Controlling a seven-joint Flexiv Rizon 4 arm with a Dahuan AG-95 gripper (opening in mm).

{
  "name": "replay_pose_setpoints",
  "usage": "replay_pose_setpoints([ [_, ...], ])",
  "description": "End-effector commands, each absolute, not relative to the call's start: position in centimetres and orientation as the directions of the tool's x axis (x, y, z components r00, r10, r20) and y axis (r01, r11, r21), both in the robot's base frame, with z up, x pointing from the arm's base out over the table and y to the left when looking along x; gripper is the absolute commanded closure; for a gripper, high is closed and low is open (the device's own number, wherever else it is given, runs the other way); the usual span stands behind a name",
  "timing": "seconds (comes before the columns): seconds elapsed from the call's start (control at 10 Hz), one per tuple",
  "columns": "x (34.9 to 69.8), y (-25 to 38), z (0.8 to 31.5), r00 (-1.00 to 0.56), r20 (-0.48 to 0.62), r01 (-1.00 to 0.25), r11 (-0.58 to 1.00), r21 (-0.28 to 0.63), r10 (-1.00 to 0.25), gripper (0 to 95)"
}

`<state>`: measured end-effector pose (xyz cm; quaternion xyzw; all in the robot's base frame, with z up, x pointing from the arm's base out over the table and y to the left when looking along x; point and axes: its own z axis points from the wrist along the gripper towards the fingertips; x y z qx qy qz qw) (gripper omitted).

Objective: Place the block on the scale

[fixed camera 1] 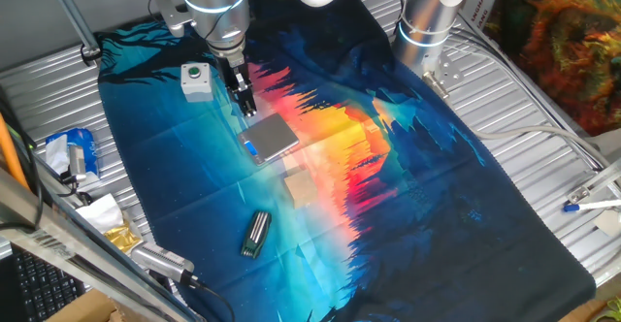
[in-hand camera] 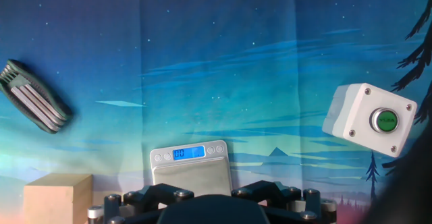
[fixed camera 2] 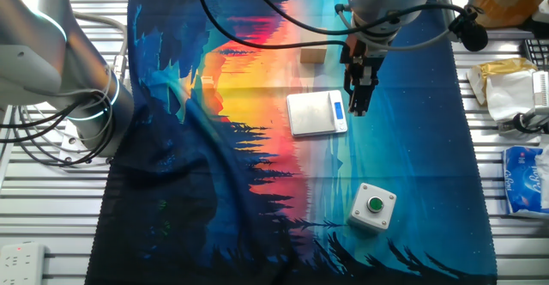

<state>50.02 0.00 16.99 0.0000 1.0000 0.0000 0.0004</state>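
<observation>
The block [fixed camera 1: 301, 187] is a small tan wooden cube resting on the printed cloth, just in front of the scale [fixed camera 1: 272, 136]. The scale is a thin square with a silver top plate and a blue lit strip. My gripper [fixed camera 1: 247, 109] hangs above the cloth at the scale's far edge, fingers wide open and holding nothing. In the other fixed view the gripper [fixed camera 2: 358, 106] stands beside the blue strip of the scale [fixed camera 2: 314, 113], with the block [fixed camera 2: 312, 56] beyond. The hand view shows the scale [in-hand camera: 192, 173] and block [in-hand camera: 57, 197] low down; my fingertips are hidden there.
A white box with a green button [fixed camera 1: 197, 81] sits on the cloth left of the gripper, also in the hand view [in-hand camera: 368, 119]. A dark metallic folding tool [fixed camera 1: 255, 235] lies near the cloth's front. Packets and clutter [fixed camera 1: 73, 157] line the left table edge.
</observation>
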Motion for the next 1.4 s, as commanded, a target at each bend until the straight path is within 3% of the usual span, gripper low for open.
replay_pose_setpoints([
  [0.1,50.00,0.00,17.00,-0.997,-0.030,-0.062,0.991,-0.115,-0.066,95.0],
  [0.3,50.00,0.01,17.03,-0.999,-0.033,-0.001,0.999,-0.051,-0.002,95.0],
  [0.6,50.01,0.01,17.04,-0.999,-0.042,-0.020,0.991,-0.132,-0.026,95.0],
  [1.4,50.10,0.15,17.54,-0.994,-0.040,-0.093,0.981,-0.170,-0.101,95.0],
])
